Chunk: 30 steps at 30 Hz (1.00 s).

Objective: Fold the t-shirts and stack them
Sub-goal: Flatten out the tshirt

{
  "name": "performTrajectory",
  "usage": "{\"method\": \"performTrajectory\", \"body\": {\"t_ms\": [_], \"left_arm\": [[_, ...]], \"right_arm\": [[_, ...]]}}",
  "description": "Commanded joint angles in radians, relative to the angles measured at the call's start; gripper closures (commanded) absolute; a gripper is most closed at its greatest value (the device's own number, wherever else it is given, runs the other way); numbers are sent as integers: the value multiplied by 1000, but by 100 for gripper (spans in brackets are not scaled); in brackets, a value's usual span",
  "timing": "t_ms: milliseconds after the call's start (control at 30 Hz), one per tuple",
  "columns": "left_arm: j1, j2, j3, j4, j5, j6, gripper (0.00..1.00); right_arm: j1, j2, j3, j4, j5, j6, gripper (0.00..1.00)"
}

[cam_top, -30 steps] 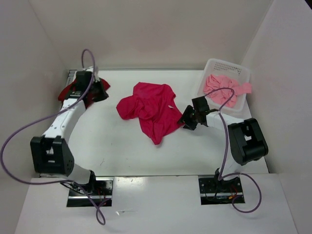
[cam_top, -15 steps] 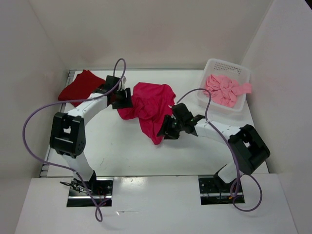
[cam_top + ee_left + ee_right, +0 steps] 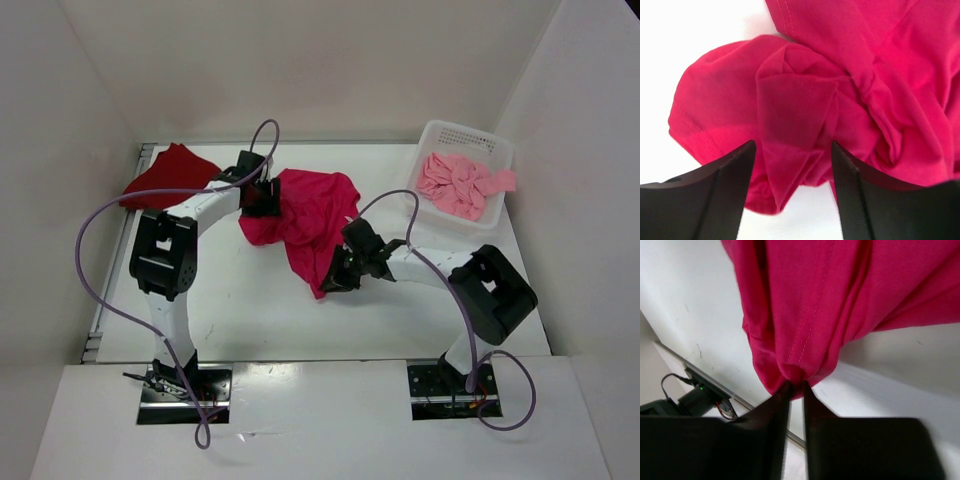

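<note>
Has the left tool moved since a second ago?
Yes: left tool moved right, off the dark red shirt, to the crimson shirt's left edge, nearer the white basket.

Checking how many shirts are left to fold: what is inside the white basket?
A crumpled light pink shirt fills the basket, one corner draped over its right rim. The cloth hides whatever may lie beneath it.

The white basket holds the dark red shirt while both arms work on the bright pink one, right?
Not quite: the top view shows the basket holding the light pink shirt; the dark red shirt lies on the table, back left. The bright pink shirt part is right.
</note>
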Motion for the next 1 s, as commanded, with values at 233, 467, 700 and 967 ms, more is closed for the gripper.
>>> {"method": "performTrajectory", "body": {"t_ms": [233, 467, 700, 967], "left_arm": [[-17, 41, 83, 14, 17, 29, 85], [-17, -48, 92, -1, 5, 38, 100], [191, -334, -56, -26, 37, 32, 100], [359, -623, -303, -27, 25, -21, 73]], "right_arm": [[15, -150, 12, -47, 71, 21, 100], [84, -388, -144, -211, -40, 50, 100], [97, -571, -306, -362, -108, 83, 98], [97, -573, -197, -412, -53, 35, 64]]}}
